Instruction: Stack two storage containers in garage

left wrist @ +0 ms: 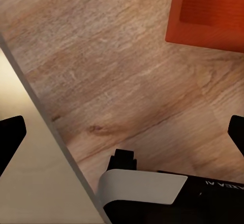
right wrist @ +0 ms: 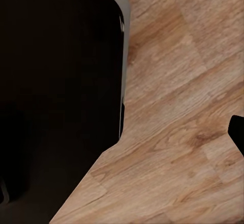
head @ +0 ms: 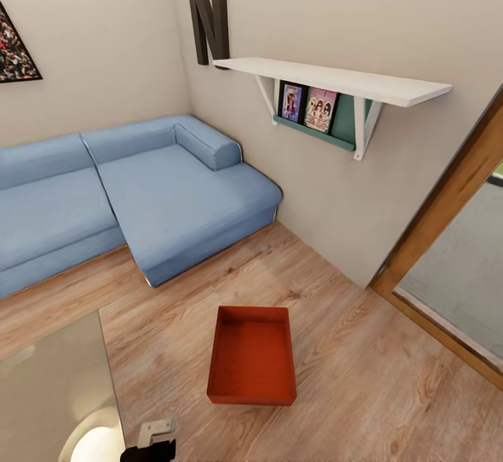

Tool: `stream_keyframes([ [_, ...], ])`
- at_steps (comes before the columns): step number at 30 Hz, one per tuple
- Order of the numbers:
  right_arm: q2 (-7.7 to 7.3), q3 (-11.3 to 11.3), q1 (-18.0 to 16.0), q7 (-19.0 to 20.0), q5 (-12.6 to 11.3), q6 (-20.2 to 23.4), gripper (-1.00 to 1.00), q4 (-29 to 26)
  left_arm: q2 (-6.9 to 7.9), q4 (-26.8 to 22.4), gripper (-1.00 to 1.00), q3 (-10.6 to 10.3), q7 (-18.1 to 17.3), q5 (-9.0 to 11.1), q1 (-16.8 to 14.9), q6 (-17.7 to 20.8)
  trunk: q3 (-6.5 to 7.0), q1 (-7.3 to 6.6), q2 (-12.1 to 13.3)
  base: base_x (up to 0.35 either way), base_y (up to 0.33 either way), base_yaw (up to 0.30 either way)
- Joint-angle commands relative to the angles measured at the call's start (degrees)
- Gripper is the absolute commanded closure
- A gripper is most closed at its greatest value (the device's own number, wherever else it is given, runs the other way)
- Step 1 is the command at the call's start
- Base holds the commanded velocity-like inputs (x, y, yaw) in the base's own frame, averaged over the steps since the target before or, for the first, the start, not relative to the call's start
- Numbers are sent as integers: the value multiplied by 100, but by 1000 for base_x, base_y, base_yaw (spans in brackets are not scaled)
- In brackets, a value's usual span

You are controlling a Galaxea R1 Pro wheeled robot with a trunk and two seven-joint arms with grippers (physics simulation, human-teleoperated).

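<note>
Head view: one orange-red rectangular plastic storage container (head: 252, 364), lidless and low-walled, is seen lying flat on the light wood plank floor (head: 363, 378) of the living room. Its long axis runs away from the robot toward the blue corner sofa (head: 140, 196), with the near short end toward the picture's lower edge. Nothing is seen inside it; only the finely ribbed bottom shows. A glass tabletop (head: 49, 392) lies to its left, well apart from it, and a wood-framed glass door (head: 454, 238) stands to its right. On the wall a white shelf (head: 335, 81) is mounted above a green rack holding picture covers (head: 307, 107), beside a large dark letter N (head: 208, 11).

In the left wrist view a corner of the container (left wrist: 211, 13) is seen on the planks; the left gripper (left wrist: 122, 137) has its jaws spread wide, holding nothing. In the right wrist view only one dark fingertip (right wrist: 238, 132) of the right gripper is visible, so its jaw state cannot be told.
</note>
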Motion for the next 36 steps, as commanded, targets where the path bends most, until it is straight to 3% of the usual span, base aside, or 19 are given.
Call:
stream_keyframes([
  [1,1,46,-6,-16,-20,-27,-100,14,2,-11,-100,-22,33,58,0,30,-33,23,-46,0,0,0],
  [19,1,46,-6,-16,-20,-27,-100,14,-6,-267,-100,-37,23,58,0,139,-520,418,-768,0,0,0],
  [23,1,46,-6,-16,-20,-27,-100,14,-7,-695,-100,-45,24,-7,0,410,-628,506,-928,0,0,0],
  [28,-1,46,-6,-16,-20,-27,-100,10,-7,-1177,-100,-44,24,-232,0,817,-763,616,-1129,0,0,0],
  [36,-7,46,-6,-16,-25,-27,-100,-2,-14,-1362,-100,-41,19,-312,0,1013,-979,792,-1450,0,0,0],
])
